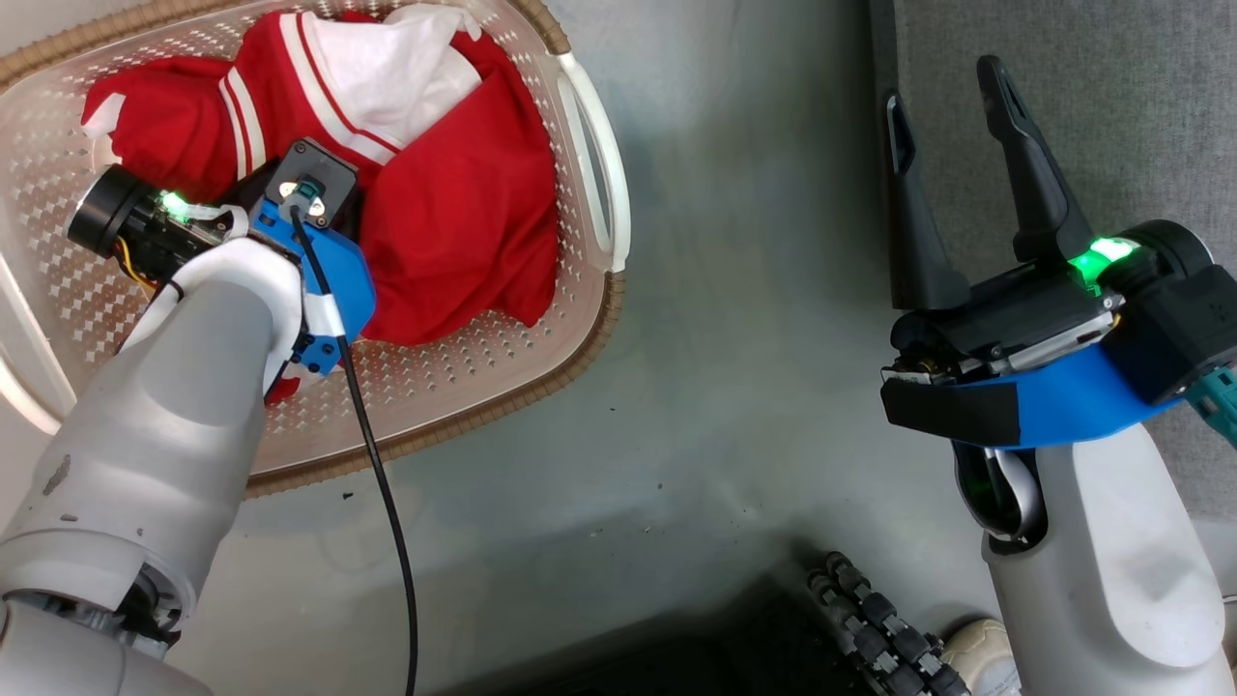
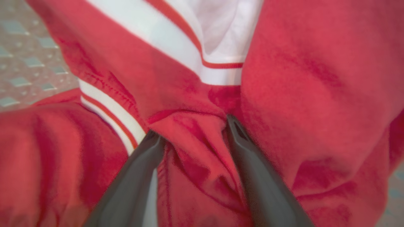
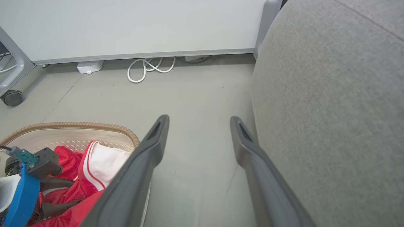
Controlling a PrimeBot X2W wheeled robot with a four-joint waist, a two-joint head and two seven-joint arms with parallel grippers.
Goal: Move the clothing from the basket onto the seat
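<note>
Clothing (image 1: 464, 213): red-and-white heap in basket (image 1: 464, 377), left; left hand (image 2: 192, 129) spread astride a fold, seemingly poised to pinch; right hand (image 1: 942, 87) spread, empty, beside seat (image 1: 1111, 116), right.

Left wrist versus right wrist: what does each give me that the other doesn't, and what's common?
Left wrist adds: the left gripper open, fingers pushed into the clothing, a red fold between them. Right wrist adds: the right gripper open above the floor, beside the seat, and a white cable by the wall. Shared: red-and-white clothing in the basket.
</note>
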